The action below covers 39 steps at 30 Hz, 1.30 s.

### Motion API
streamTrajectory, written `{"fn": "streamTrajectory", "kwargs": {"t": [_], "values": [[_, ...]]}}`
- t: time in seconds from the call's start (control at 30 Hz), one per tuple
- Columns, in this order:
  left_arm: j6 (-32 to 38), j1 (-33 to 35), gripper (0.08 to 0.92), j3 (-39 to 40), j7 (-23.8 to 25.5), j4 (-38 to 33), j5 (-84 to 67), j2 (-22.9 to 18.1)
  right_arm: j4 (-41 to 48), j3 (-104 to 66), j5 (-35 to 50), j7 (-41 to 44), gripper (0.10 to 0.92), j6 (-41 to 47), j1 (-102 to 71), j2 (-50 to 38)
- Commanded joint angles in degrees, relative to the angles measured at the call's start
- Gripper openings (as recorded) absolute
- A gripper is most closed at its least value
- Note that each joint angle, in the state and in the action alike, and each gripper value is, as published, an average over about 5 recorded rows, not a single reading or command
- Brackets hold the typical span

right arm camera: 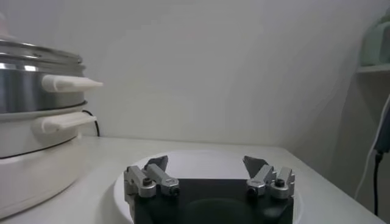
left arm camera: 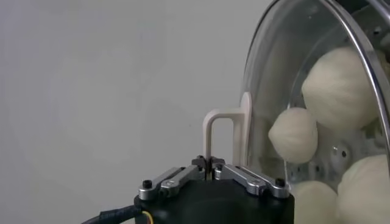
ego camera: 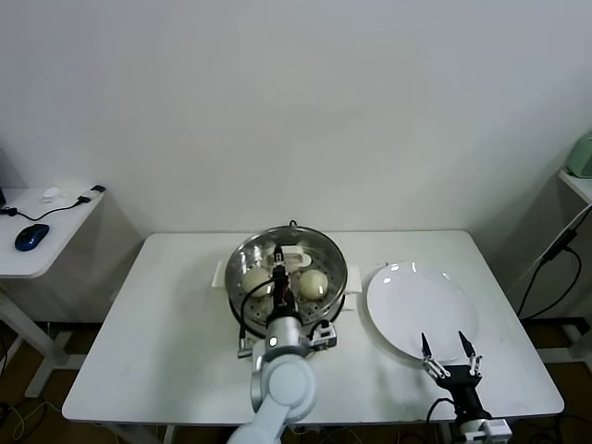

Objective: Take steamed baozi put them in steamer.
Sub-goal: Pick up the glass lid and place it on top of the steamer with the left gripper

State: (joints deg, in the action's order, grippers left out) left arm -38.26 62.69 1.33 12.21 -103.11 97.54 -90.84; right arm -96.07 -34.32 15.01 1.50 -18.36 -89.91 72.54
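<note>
The steamer point(ego camera: 242, 254) stands mid-table, shiny steel on a cream base. Steamed baozi lie inside it; two show in the head view point(ego camera: 256, 278) point(ego camera: 314, 283). Through the glass lid point(left arm camera: 286, 79) the left wrist view shows several baozi point(left arm camera: 294, 134) point(left arm camera: 339, 85). My left gripper point(ego camera: 277, 282) is over the steamer, shut on the lid's cream handle point(left arm camera: 219, 131); it shows in the left wrist view point(left arm camera: 211, 164). My right gripper point(ego camera: 447, 355) is open and empty at the front edge of the white plate point(ego camera: 421, 301); its own view point(right arm camera: 207, 165) shows it too.
The plate point(right arm camera: 201, 157) is bare, to the right of the steamer point(right arm camera: 33, 91). A side table with a blue mouse point(ego camera: 30, 236) stands far left. A shelf point(ego camera: 578, 180) and hanging cables are at the far right. Bare table lies left of the steamer.
</note>
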Motion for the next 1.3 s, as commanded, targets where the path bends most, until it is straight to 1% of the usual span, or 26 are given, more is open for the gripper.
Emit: {"fn": "streamTrajectory", "kwargs": {"t": [0.03,0.67,0.77,0.97,1.13,1.3], "values": [[-0.26,-0.58,0.132,0.19,-0.13,1.63,0.08,-0.43,-0.02,-0.01,-0.11,-0.05,0.823,-0.20,0.01,0.06],[0.04,0.42,0.139,-0.48,-0.85,1.72,-0.56,0.43,-0.16,-0.08,-1.57,0.15,0.823,-1.04,0.12,0.53],[0.30,0.57,0.192,-0.54,-0.52,1.28,-0.60,0.66,-0.37,-0.01,-1.60,0.32,0.823,-0.81,0.13,0.52],[0.86,0.71,0.362,0.45,0.82,-1.23,-2.47,1.57,-0.38,0.04,-1.70,0.52,0.823,-0.64,0.14,0.57],[0.70,0.89,0.510,1.66,2.68,-5.50,-5.39,2.91,0.08,0.10,-1.61,0.68,0.823,-0.37,0.15,0.54],[0.76,2.41,0.657,2.32,2.91,-10.13,-8.76,4.87,0.03,0.57,-1.30,-0.12,0.823,0.55,0.14,0.63]]}}
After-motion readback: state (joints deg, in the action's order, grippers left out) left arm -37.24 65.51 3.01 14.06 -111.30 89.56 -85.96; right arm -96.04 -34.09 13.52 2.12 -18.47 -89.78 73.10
